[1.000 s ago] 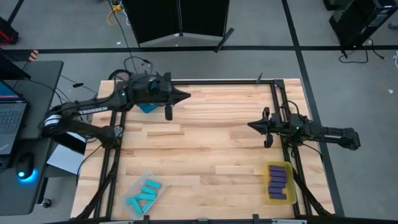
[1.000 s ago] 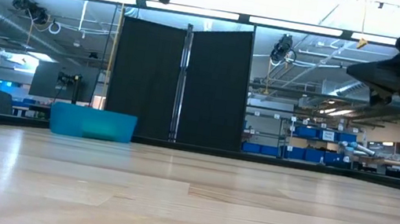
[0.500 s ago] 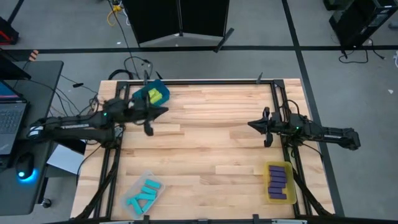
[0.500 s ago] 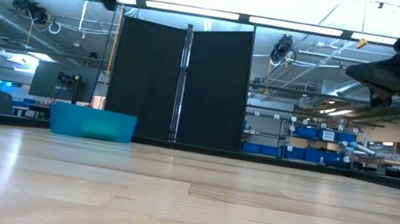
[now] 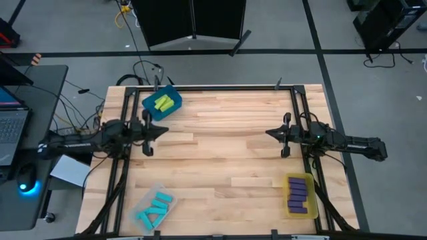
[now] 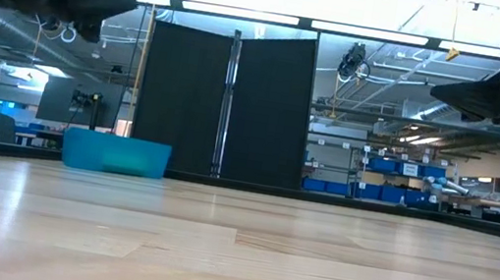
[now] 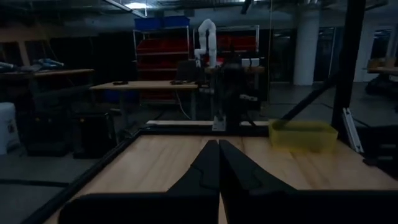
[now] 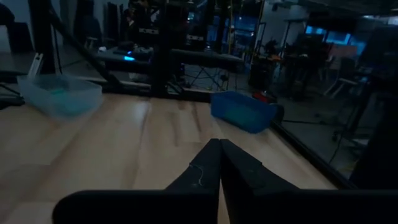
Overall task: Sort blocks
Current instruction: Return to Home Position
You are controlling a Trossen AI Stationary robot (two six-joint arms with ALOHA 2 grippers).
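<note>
The blocks lie sorted in three bins. Lime green blocks [image 5: 163, 103] are in the blue bin [image 5: 175, 95] at the far left. Cyan blocks [image 5: 154, 208] are in the clear bin [image 5: 167, 191] at the near left. Purple blocks [image 5: 299, 195] are in the yellow bin [image 5: 288, 197] at the near right. My left gripper [image 5: 163, 129] is shut and empty, held level above the table's left side and pointing right. My right gripper [image 5: 268, 133] is shut and empty, held level above the right side and pointing left.
A black frame rail [image 5: 227, 87] runs along the table's far edge and down both sides. The bare wood between the two grippers [image 5: 213, 153] holds nothing. A laptop and desk [image 5: 13, 127] stand beyond the left edge. A black screen [image 6: 226, 102] stands behind the table.
My left gripper, shut and empty, has drawn back from above the blue bin toward the table's left and near edges and has sunk lower. The bin with the lime green blocks now shows uncovered. My right gripper has rolled a little in place.
</note>
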